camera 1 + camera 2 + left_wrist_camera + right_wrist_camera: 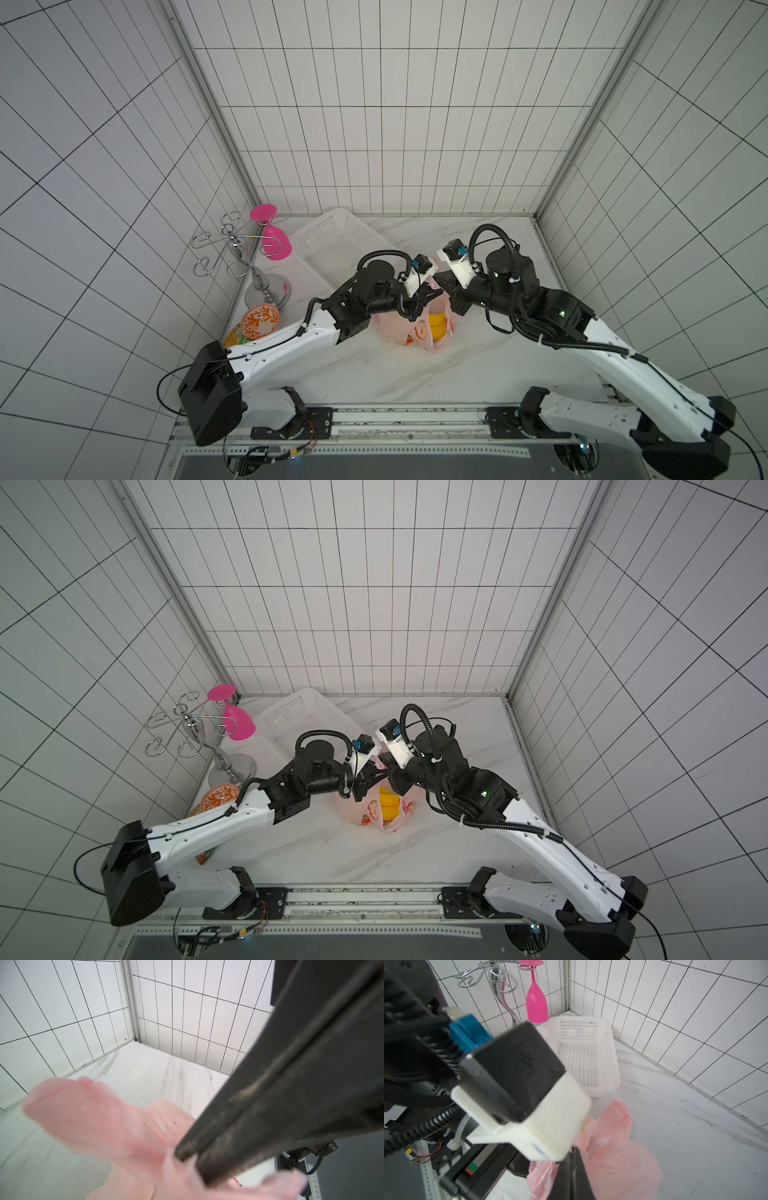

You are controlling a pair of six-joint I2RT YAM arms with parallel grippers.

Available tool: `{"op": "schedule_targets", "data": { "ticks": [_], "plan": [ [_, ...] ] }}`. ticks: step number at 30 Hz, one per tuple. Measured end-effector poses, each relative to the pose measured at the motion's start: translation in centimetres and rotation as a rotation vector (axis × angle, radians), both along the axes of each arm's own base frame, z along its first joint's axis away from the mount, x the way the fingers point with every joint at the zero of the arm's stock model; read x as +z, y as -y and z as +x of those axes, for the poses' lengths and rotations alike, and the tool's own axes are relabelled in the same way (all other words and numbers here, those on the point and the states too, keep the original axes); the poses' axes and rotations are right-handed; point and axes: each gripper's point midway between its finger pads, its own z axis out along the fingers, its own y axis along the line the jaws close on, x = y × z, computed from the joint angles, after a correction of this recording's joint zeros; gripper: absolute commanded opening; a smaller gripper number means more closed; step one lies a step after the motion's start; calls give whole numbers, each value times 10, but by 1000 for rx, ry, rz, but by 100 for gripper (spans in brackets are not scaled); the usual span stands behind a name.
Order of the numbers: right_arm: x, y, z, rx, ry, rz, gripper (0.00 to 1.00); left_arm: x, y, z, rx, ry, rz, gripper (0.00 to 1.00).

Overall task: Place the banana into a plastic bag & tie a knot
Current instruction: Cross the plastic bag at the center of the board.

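The pale-pink plastic bag [409,332] stands on the marble table in both top views, with the yellow banana [437,325] showing through its open top. My left gripper [434,293] and right gripper [441,279] meet tip to tip just above the bag's mouth. In the left wrist view the left gripper [191,1162] is shut, with a pink handle [93,1122] bunched at its tips. In the right wrist view the right gripper [574,1150] is shut, with pink plastic [618,1163] pinched at its tip. I can make out no knot; the handles' crossing is hidden under both grippers.
A white perforated basket [336,245] lies behind the bag. A chrome rack [243,257] with a hanging pink glass [275,245] stands at the back left. An orange-patterned bowl [260,322] sits beside the left arm. The left wrist camera [529,1088] fills much of the right wrist view.
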Motion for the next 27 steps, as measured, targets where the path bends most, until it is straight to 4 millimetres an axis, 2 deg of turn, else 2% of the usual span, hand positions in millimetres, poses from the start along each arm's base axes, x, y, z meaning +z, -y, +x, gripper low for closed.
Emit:
{"op": "schedule_targets", "data": {
  "ticks": [3,10,22,23,27],
  "plan": [
    [1,-3,-3,17,-13,19,0,1,0,0,3,-4,-4,16],
    [-4,-11,-7,46,-49,56,0,5,2,-4,-24,0,-28,17],
    [-10,-20,-8,61,-93,103,0,3,1,2,8,12,-47,24],
    [-10,-20,-7,59,-94,104,0,3,0,2,11,14,-49,23],
    [-11,-19,-5,40,-106,119,0,2,0,3,17,13,-63,0]
  ]
}}
